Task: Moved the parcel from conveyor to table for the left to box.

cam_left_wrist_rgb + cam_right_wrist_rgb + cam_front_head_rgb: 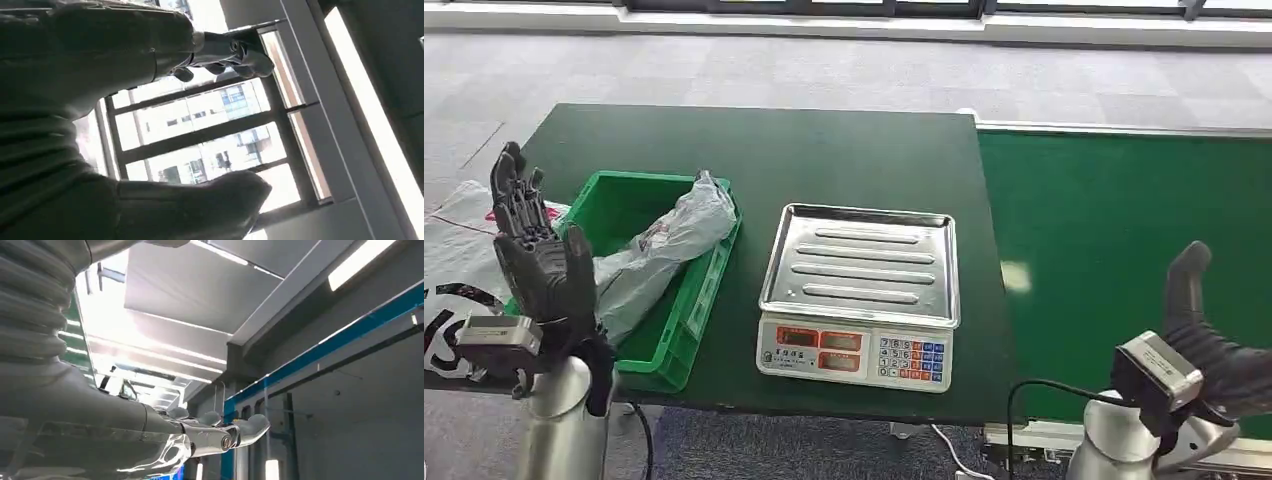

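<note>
A grey plastic-wrapped parcel (659,250) lies slanted inside the green box (686,318) on the left part of the dark table (824,150). My left hand (539,255) is raised beside the box's left edge, fingers straight and apart, holding nothing; the left wrist view shows its thumb and fingers (230,50) spread against windows. My right hand (1214,340) hovers low at the right over the green conveyor (1124,220), thumb up, nothing in it; the right wrist view shows its fingers (220,432) extended toward the ceiling.
A weighing scale (859,295) with a bare steel tray and a keypad stands mid-table, right of the box. White bags (454,250) lie on the floor at the left. Grey carpet stretches beyond the table.
</note>
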Available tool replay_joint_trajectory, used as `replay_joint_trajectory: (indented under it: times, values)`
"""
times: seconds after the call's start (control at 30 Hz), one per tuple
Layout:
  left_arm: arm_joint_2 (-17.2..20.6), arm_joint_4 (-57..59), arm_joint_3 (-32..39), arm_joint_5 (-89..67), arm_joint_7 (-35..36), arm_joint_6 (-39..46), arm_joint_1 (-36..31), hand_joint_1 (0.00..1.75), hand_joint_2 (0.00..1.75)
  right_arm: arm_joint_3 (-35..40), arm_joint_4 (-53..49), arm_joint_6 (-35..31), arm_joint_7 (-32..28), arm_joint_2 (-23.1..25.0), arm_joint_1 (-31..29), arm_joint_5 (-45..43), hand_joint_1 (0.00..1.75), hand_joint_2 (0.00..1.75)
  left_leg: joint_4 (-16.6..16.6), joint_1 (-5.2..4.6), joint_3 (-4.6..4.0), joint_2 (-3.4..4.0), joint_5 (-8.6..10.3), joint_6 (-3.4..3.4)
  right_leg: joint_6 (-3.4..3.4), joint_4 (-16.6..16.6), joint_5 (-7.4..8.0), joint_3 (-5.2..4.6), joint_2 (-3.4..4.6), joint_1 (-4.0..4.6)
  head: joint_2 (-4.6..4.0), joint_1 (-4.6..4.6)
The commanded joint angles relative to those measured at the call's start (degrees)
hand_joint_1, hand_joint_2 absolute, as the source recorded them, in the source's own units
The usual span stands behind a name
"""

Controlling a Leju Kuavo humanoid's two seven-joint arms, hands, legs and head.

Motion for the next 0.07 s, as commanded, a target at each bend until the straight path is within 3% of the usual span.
replay_joint_trajectory:
  times: [0.03, 0.07]
  values:
    - [-0.8, -2.8, -2.5, 0.3, 0.1, -0.4, 1.6, 0.00, 1.75, 1.9, 2.7, 0.0, 0.1, 3.7, 2.6, -0.4, 0.00, 1.75, -0.1, 0.08, 0.15, 0.00, -0.01, -0.01, -0.06, -0.1, 0.00, 0.18, -0.04, 0.09, 0.00, 0.00]
    - [-0.8, -2.8, -2.5, 0.3, 0.1, -0.4, 1.6, 0.00, 1.75, 1.9, 2.7, 0.0, 0.1, 3.7, 2.6, -0.4, 0.00, 1.75, -0.1, 0.10, 0.16, 0.01, 0.00, -0.02, -0.07, -0.2, 0.02, 0.19, -0.04, 0.11, 0.00, 0.00]
